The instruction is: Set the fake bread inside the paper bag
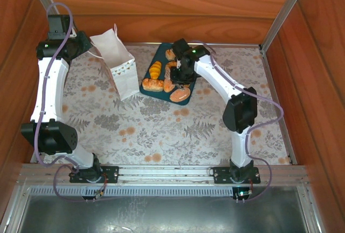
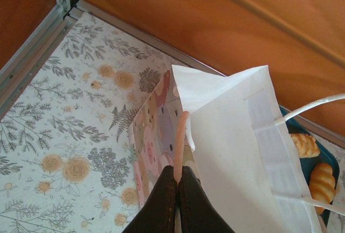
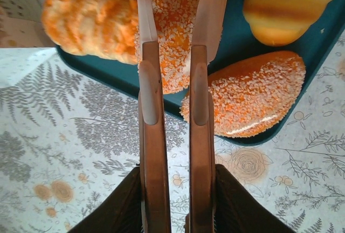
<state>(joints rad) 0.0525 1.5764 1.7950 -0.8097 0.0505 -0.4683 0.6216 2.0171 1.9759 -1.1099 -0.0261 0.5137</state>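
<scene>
Seen from my remote station, the left end effector [image 2: 184,128] is clenched on the rim of the white paper bag [image 1: 119,68]. Its fingertips are pressed flat together where the printed outer wall meets the white inside. The bag stands leaning at about 11 o'clock on the floral desk [image 1: 161,130], just beside the dark teal tray [image 1: 160,53] at its 3 o'clock. The fake bread [image 1: 155,84] lies on that tray, at roughly 12 o'clock on the desk. The right end effector [image 3: 180,1] is down over the tray, its jaws drawn in on either flank of a seeded loaf [image 3: 173,44] that rests on the tray. In the right wrist view a twisted roll [image 3: 89,25] sits at the loaf's 9 o'clock. A ridged golden bun [image 3: 294,6] sits at 2 o'clock. A second seeded loaf [image 3: 248,95] lies at 4 o'clock, along the tray's near rim.
</scene>
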